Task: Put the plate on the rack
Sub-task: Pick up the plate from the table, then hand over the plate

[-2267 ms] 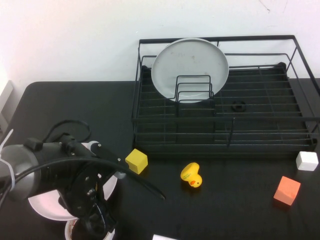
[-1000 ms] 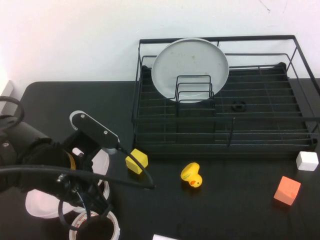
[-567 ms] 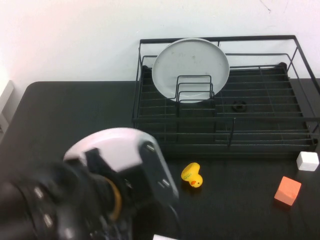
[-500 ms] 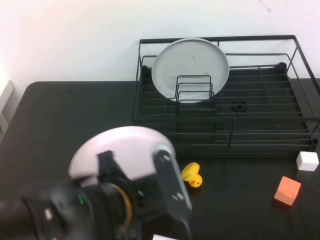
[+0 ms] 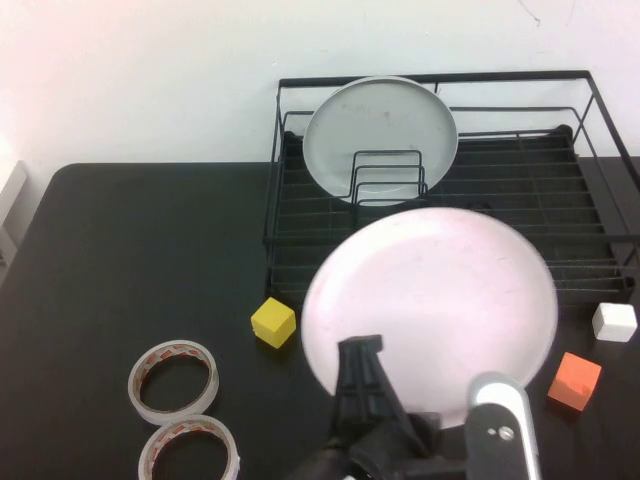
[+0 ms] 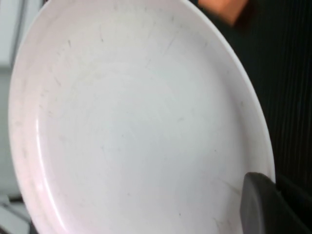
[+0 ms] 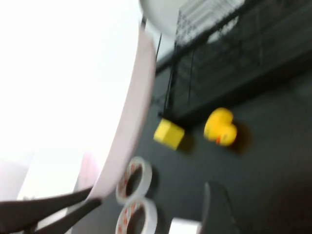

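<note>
The pale pink plate is held up, tilted, in front of the black wire rack; it hides the rack's front middle. My left gripper is shut on the plate's lower rim. In the left wrist view the plate fills the frame, with one finger pressed on its face. The right wrist view shows the plate edge-on with the rack beyond. My right gripper is raised over the table, apart from the plate, and is out of the high view.
A grey-white plate stands in the rack's back left dividers. A yellow cube and two tape rolls lie front left. An orange block and a white block lie front right. A yellow duck sits before the rack.
My left arm has lifted the pink plate from the table's front left and carried it up and right, to in front of the rack. The tape rolls are now uncovered.
</note>
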Robot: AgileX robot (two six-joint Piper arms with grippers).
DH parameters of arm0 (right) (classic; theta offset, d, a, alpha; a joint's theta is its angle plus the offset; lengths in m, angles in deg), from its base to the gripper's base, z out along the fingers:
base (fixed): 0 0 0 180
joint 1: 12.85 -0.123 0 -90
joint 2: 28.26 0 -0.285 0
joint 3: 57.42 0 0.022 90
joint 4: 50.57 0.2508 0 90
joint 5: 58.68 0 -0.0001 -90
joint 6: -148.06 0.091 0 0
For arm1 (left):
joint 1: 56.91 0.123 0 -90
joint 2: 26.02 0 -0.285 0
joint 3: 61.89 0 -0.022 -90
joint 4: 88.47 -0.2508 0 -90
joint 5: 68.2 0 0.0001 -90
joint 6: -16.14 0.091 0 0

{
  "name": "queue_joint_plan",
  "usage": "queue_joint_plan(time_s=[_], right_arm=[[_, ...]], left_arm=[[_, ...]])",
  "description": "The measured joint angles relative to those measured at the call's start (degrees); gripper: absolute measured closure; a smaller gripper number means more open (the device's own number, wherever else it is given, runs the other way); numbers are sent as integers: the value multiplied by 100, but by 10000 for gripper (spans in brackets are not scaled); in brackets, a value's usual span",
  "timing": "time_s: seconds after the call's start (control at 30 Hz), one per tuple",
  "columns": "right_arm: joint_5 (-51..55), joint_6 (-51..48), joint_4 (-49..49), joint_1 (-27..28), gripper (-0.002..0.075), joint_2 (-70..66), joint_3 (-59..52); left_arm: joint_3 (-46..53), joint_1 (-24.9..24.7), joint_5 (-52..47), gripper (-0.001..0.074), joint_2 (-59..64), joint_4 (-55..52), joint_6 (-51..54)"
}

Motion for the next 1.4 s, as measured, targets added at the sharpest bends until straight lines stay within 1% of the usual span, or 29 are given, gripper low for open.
queue_joint_plan(time_s=[0.1,0.37,0.5,0.8,1.0,1.13,1.4], right_arm=[[205,-494,304,0,320,-730,314],[232,-2116,1463,0,317,-2582,1231],[430,-2764,1713,0,317,-3461,1757],[1431,-3556,1843,0,317,-5363,2901],[1971,-3896,1845,0,317,-6306,3334],[2011,-4069,1855,-38,317,-6731,3482],[1971,-4248,1822,-531,319,-7373,3663]], left_arm=[[0,-93,182,731,0,-257,-241],[0,-114,331,731,0,-268,-349],[0,-114,355,731,0,-268,-374],[0,-114,381,731,0,-268,-384],[0,-114,394,731,0,-268,-384],[0,-114,407,731,0,-268,-384],[0,-114,420,731,0,-268,-384]])
